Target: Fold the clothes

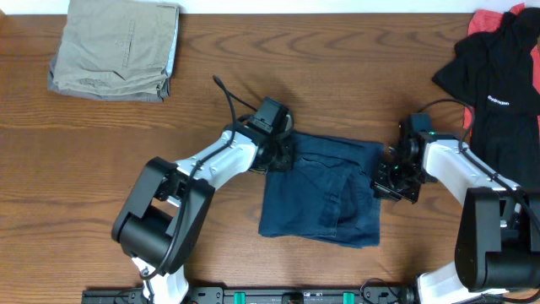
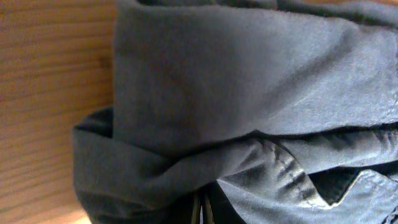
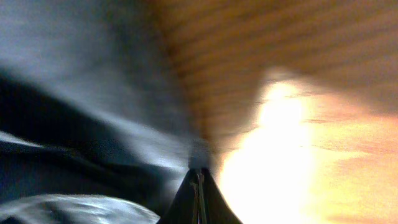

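Observation:
The clothes (image 1: 321,190) are one dark navy denim-like garment, lying roughly folded in a rectangle at the table's middle. My left gripper (image 1: 278,156) is at its upper left corner. In the left wrist view the fingers (image 2: 201,211) are shut, with bunched navy fabric (image 2: 249,81) wrapped over them. My right gripper (image 1: 386,181) is at the garment's right edge. In the blurred right wrist view its fingers (image 3: 198,180) are pressed together where the cloth's edge (image 3: 93,93) meets their tips.
Folded khaki trousers (image 1: 114,46) lie at the back left. A black T-shirt with white lettering (image 1: 498,80) lies at the back right, with a red cloth (image 1: 489,17) behind it. Bare wooden table (image 1: 211,51) surrounds the garment.

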You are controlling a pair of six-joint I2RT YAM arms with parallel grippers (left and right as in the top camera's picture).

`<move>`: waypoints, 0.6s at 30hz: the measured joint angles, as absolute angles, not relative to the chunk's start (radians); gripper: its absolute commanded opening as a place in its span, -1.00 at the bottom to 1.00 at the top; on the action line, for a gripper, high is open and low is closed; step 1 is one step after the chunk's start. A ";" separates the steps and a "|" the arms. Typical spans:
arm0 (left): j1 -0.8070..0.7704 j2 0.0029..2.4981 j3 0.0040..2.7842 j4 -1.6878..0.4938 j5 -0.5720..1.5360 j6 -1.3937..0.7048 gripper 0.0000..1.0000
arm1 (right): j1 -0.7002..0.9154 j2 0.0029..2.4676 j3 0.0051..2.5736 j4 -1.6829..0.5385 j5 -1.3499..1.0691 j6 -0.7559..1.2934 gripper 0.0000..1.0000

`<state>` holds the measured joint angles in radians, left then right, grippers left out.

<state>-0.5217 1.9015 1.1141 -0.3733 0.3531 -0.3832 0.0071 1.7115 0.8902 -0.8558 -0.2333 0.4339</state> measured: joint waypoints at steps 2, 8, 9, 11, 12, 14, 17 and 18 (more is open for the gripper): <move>-0.506 1.875 1.112 -0.402 0.330 -0.382 -0.87 | -0.006 1.711 0.915 -0.913 -0.225 0.438 -0.98; -0.488 1.685 1.108 -0.441 0.284 -0.371 -0.70 | -0.011 1.711 1.090 -1.043 -0.285 0.399 -0.98; -0.488 1.656 1.108 -0.446 0.283 -0.368 -0.66 | -0.010 1.711 1.110 -1.045 -0.304 0.384 -0.98; -0.488 1.598 1.108 -0.458 0.281 -0.364 -0.14 | -0.009 1.710 1.152 -1.037 -0.370 0.333 -0.99; -0.488 1.581 1.108 -0.465 0.281 -0.364 0.15 | -0.003 1.708 1.164 -1.021 -0.398 0.310 -0.97; -0.488 1.569 1.108 -0.478 0.277 -0.364 0.41 | 0.017 1.706 1.172 -0.991 -0.442 0.279 -0.95; -0.488 1.574 1.108 -0.525 0.249 -0.365 0.92 | 0.065 1.706 1.168 -0.941 -0.482 0.250 -0.95; -0.488 1.576 1.108 -0.546 0.218 -0.364 0.96 | 0.085 1.706 1.166 -0.918 -0.491 0.244 -0.96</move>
<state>-0.4881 1.5764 1.1076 -0.5457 0.2180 -0.3637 0.0849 1.7058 1.1660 -0.9180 -0.4908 0.2436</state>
